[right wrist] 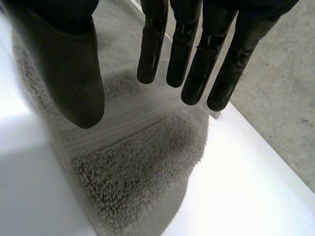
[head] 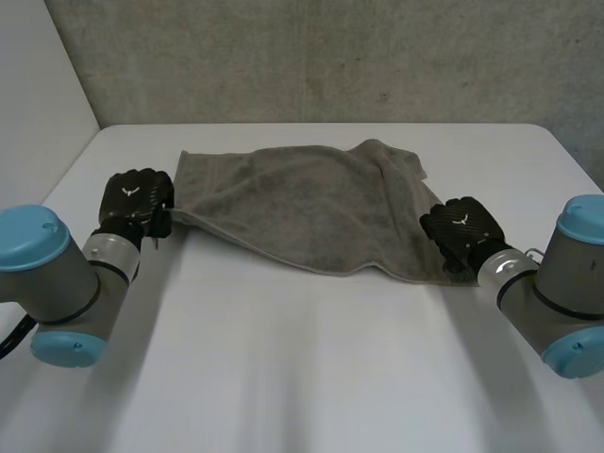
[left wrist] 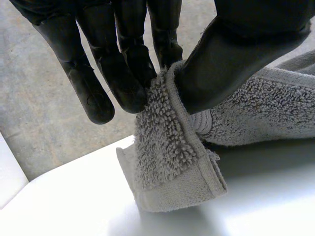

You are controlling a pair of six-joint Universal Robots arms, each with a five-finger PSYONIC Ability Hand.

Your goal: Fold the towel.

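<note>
A grey towel [head: 302, 203] lies spread out across the far half of the white table [head: 302, 377]. My left hand [head: 137, 200] is at its left near corner and is shut on it: in the left wrist view the thumb [left wrist: 231, 59] presses the towel corner [left wrist: 172, 147] against the fingers [left wrist: 128, 73]. My right hand [head: 460, 229] sits at the towel's right near edge. In the right wrist view its fingers [right wrist: 197, 64] and thumb [right wrist: 74, 78] hang straight and apart above the towel [right wrist: 138, 167], holding nothing.
A grey wall [head: 330, 57] stands behind the table's far edge. Bare white tabletop stretches from the towel's near edge to the front between my two arms.
</note>
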